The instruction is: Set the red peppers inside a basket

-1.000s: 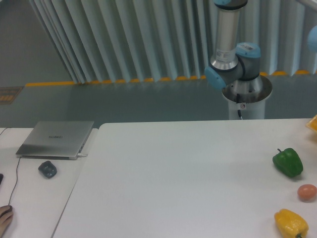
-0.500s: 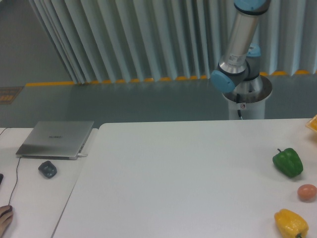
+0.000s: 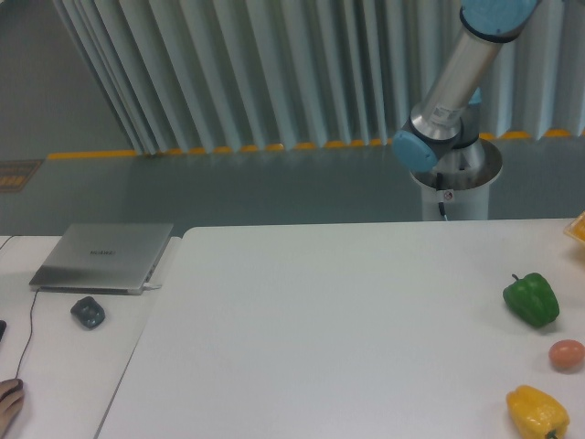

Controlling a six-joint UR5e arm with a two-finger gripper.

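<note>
No red pepper and no basket show in the camera view. Only the arm's lower part [image 3: 457,82] is in view, a silver tube rising from its pedestal base [image 3: 454,178] behind the table and leaning up to the right out of the frame. The gripper is out of view. On the white table [image 3: 320,320] at the right lie a green pepper [image 3: 531,300], an orange-red egg-shaped thing [image 3: 567,354] and a yellow pepper [image 3: 537,412].
A shut laptop [image 3: 102,256] and a dark mouse [image 3: 88,312] lie on a side table at the left. A hand [image 3: 9,401] shows at the bottom left corner. An orange object [image 3: 577,229] peeks in at the right edge.
The arm's tube has swung from upright to leaning up and to the right. The peppers and other things on the table have not moved.
</note>
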